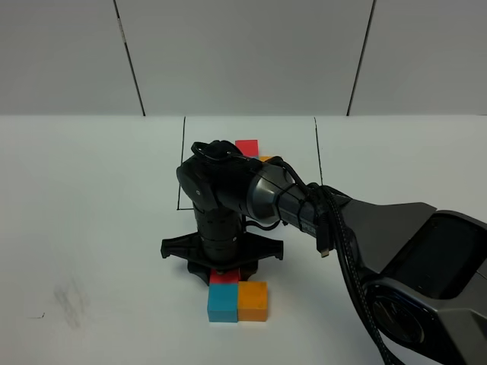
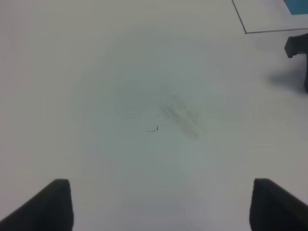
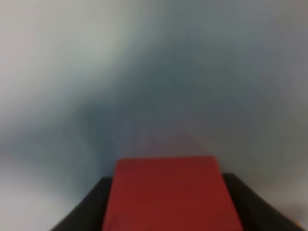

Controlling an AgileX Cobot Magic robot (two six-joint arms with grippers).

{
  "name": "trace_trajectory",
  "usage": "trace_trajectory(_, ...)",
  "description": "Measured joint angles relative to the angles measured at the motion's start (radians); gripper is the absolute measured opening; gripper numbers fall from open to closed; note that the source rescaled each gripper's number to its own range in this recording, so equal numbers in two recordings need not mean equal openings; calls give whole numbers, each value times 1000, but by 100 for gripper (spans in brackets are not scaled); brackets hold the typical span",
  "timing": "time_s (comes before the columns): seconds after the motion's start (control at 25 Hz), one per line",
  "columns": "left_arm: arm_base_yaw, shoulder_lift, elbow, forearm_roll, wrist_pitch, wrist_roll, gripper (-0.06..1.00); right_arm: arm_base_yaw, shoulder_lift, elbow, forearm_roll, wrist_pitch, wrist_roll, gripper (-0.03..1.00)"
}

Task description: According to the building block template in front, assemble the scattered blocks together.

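Observation:
The template's red cube (image 1: 246, 146) and a sliver of its orange cube (image 1: 266, 158) show behind my right arm, inside the thin black frame (image 1: 181, 167); its cyan cube (image 2: 296, 5) shows only in the left wrist view. Of the scattered blocks, the cyan one (image 1: 223, 304) and the orange one (image 1: 253, 301) sit side by side, touching, near the front. The red one (image 1: 224, 278) is right behind the cyan one, held between the fingers of my right gripper (image 1: 223, 272), which points straight down. It shows at the bottom of the right wrist view (image 3: 168, 192). My left gripper (image 2: 166, 204) is open over bare table.
The white table (image 1: 91, 228) has a faint grey smudge (image 1: 72, 300) at the front left, also in the left wrist view (image 2: 180, 115). My right arm (image 1: 319, 213) reaches in from the right across the template frame. A grey panelled wall (image 1: 243, 53) stands behind.

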Motion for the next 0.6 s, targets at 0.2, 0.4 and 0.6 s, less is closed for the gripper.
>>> trace_trajectory(0.2, 0, 0, 0, 0, 0, 0, 84, 0, 0, 0, -1, -9, -8, 64)
trace_trajectory(0.4, 0, 0, 0, 0, 0, 0, 84, 0, -10, 0, -5, -34, -56, 97)
trace_trajectory(0.6, 0, 0, 0, 0, 0, 0, 84, 0, -30, -87, -63, 4, -177, 100)
